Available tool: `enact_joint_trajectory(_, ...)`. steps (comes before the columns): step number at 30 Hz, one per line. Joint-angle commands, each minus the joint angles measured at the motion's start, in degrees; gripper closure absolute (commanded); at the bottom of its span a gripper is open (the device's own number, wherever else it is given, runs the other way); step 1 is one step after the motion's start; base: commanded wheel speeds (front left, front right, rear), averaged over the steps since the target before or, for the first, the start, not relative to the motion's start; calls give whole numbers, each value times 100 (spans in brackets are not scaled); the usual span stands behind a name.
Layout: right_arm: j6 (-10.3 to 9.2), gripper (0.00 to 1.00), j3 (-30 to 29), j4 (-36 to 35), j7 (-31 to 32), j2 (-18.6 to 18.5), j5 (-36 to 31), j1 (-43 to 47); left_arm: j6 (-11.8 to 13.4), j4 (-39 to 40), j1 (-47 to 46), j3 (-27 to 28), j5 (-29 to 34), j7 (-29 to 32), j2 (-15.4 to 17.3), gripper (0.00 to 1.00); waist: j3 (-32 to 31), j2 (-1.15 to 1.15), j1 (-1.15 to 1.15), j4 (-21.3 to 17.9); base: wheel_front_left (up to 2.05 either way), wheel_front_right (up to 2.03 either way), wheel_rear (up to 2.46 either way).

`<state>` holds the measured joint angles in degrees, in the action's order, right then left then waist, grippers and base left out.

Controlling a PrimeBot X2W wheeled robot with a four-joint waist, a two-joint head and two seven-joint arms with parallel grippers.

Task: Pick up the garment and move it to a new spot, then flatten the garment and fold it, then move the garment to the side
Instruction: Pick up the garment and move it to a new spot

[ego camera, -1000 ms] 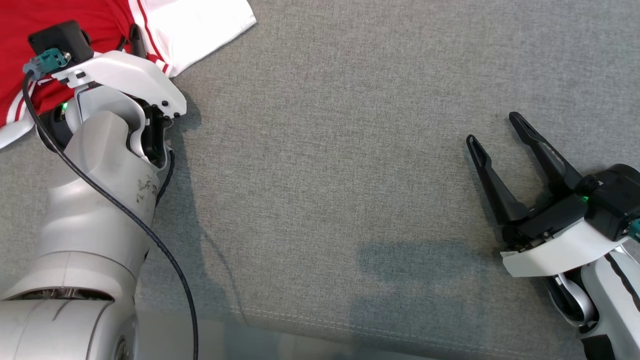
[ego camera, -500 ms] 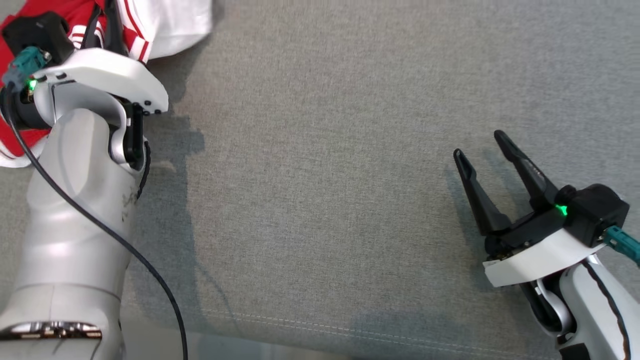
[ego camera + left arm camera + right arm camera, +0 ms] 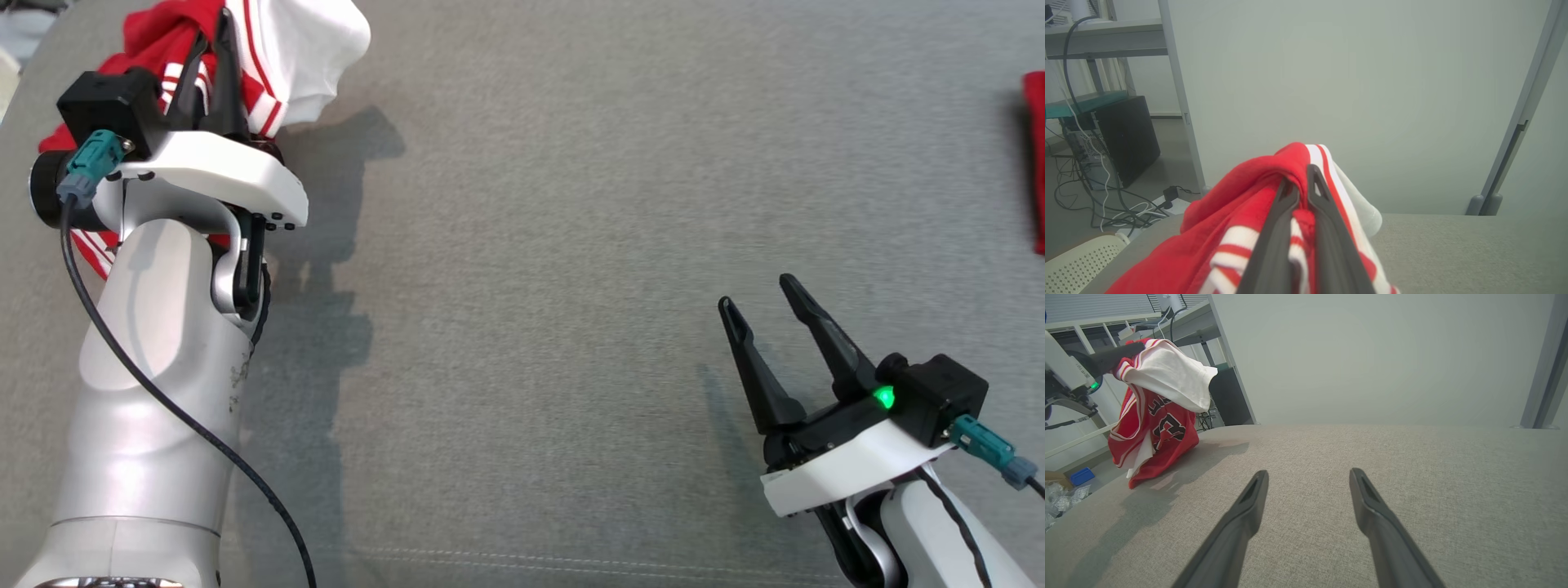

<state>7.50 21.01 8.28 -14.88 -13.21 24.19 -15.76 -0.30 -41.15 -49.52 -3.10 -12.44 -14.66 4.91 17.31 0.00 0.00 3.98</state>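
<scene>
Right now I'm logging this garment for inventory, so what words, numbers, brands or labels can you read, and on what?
"3": my best reading of the large black, white-edged figure on the red front of the garment, which hangs from the left hand; a crease cuts through it.
Black lettering above that figure: folded over, unreadable.
No other text is legible.

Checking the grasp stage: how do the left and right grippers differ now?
The left gripper is shut on the red and white garment; the right gripper is open and empty. The left is raised, garment hanging from it; the right sits low over the grey surface. Both have two dark fingers.
</scene>
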Motion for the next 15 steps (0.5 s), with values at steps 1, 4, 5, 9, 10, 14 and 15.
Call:
enact_joint_trajectory(1, -1, 0, 94, -112, -12, 39, 14, 113, -71, 226, 3, 65, 89, -33, 194, 100, -261, 0, 0, -263, 0, 0, 0)
enact_joint_trajectory(4, -1, 0, 88, -118, -12, 125, 15, 158, -144, 331, 27, -25, 149, -33, 148, 100, -432, 0, 0, -489, 0, 0, 0)
enact_joint_trajectory(5, -1, 0, 79, -120, -12, 151, 16, 174, -166, 364, 34, -61, 168, -33, 130, 100, -487, 0, 0, -567, 0, 0, 0)
enact_joint_trajectory(9, -1, 0, 34, -125, -12, 250, 27, 271, -236, 392, 84, -233, 210, -33, 48, 100, -707, 0, 0, -894, 0, 0, 0)
enact_joint_trajectory(10, -1, 0, 27, -126, -12, 275, 30, 302, -247, 387, 95, -270, 208, -33, 29, 100, -761, 0, 0, -980, 0, 0, 0)
enact_joint_trajectory(14, -1, 0, 53, -150, -12, 339, 85, 408, -264, 354, 144, -393, 139, 31, -53, 100, -933, 0, 0, -1328, 0, 0, 0)
enact_joint_trajectory(15, -1, 0, 60, -155, -12, 347, 94, 426, -265, 342, 161, -429, 114, 70, -75, 100, -970, 0, 0, -1414, 0, 0, 0)
